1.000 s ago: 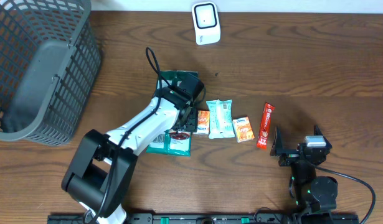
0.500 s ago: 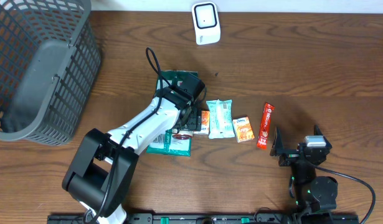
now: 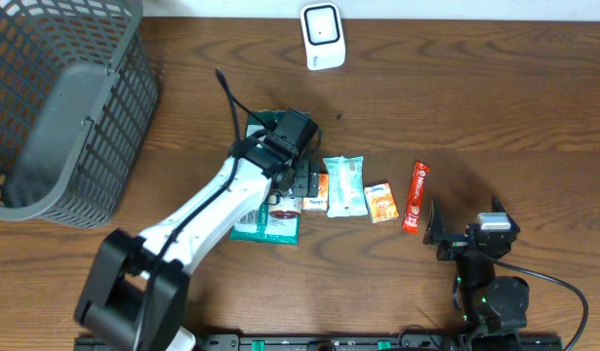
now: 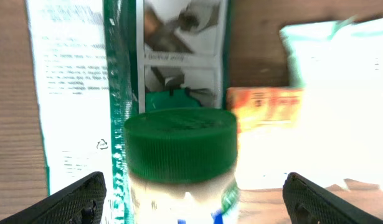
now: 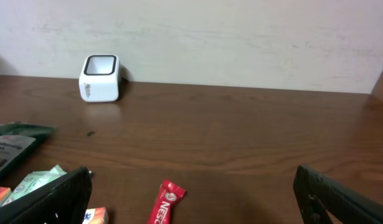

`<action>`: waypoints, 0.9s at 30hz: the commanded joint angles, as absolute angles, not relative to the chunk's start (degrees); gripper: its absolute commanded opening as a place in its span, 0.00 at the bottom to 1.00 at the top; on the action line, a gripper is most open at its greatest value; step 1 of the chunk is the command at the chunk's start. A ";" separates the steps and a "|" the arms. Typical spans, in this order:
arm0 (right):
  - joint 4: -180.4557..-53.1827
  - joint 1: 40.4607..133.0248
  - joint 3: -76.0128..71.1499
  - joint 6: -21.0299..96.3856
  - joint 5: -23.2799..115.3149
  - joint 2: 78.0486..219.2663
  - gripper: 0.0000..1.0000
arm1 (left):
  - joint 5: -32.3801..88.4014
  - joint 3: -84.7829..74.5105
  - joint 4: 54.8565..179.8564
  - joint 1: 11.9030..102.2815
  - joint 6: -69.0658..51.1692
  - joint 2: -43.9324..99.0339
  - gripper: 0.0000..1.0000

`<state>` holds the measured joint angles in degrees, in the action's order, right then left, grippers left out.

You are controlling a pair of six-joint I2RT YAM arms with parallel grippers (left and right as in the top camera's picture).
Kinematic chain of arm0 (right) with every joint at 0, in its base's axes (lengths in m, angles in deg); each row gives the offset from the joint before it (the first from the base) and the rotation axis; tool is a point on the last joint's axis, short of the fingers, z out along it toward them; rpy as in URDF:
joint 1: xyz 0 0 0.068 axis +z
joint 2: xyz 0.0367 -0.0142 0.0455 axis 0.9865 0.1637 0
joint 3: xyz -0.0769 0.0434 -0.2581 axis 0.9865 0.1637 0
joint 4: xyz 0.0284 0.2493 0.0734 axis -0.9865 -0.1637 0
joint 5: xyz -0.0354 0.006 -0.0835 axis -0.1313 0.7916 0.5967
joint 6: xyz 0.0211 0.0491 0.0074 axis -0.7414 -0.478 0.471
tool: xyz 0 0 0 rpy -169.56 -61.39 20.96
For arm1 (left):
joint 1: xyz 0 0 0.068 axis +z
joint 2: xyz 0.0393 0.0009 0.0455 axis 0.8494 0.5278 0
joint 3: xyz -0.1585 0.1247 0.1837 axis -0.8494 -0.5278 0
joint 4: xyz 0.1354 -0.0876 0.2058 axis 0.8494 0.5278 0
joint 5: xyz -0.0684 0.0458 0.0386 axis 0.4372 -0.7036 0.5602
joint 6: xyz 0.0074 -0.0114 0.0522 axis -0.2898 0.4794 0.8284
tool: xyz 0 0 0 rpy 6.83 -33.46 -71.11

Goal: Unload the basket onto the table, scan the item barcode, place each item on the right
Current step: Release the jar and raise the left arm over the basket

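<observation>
A white jar with a green screw lid [image 4: 180, 143] lies on a green-and-white packet [image 4: 73, 93]. My left gripper [image 4: 194, 202] is open, one dark fingertip [image 4: 79, 199] on each side of the jar and apart from it. From overhead the left gripper [image 3: 292, 188] hovers at the table's middle and hides most of the jar [image 3: 283, 206]. The white scanner [image 3: 322, 36] stands at the far edge, also seen in the right wrist view as the scanner [image 5: 101, 78]. My right gripper [image 3: 465, 216] rests open at the near right, holding nothing.
A grey mesh basket [image 3: 65, 107] fills the far left. A row of small items lies right of the jar: an orange packet [image 3: 317, 190], a teal packet [image 3: 344, 185], another orange packet [image 3: 381, 203] and a red stick [image 3: 417, 197]. The green packet [image 3: 270, 226] lies under the left arm.
My left gripper's jaws have spread wide and let go of the jar, which now lies on the green packet. The left arm has drawn slightly towards the far side. The right arm is unmoved.
</observation>
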<state>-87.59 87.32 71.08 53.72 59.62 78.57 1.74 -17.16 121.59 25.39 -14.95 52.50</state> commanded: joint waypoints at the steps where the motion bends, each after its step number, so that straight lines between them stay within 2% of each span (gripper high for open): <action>1: -87.74 86.99 71.13 53.98 59.56 78.27 0.99 | 1.43 -15.15 121.21 25.28 -15.25 48.96 0.92; 8: -87.74 86.99 71.13 54.01 59.56 78.27 0.99 | 0.73 -14.03 121.72 25.87 -11.67 43.28 0.91; 13: -87.74 86.99 71.13 53.98 59.56 78.27 0.99 | -1.28 -3.06 134.00 31.44 -7.56 41.38 0.92; 18: -87.74 86.99 71.13 54.01 59.56 78.27 0.99 | -9.76 12.83 143.57 44.45 -5.09 41.03 0.92; 27: -87.74 86.99 71.13 53.98 59.56 78.27 0.99 | -9.74 14.47 142.92 64.03 -5.11 39.93 0.92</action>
<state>-87.59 87.32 71.08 53.72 59.62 78.57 -8.38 13.99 142.50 59.18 -5.94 40.00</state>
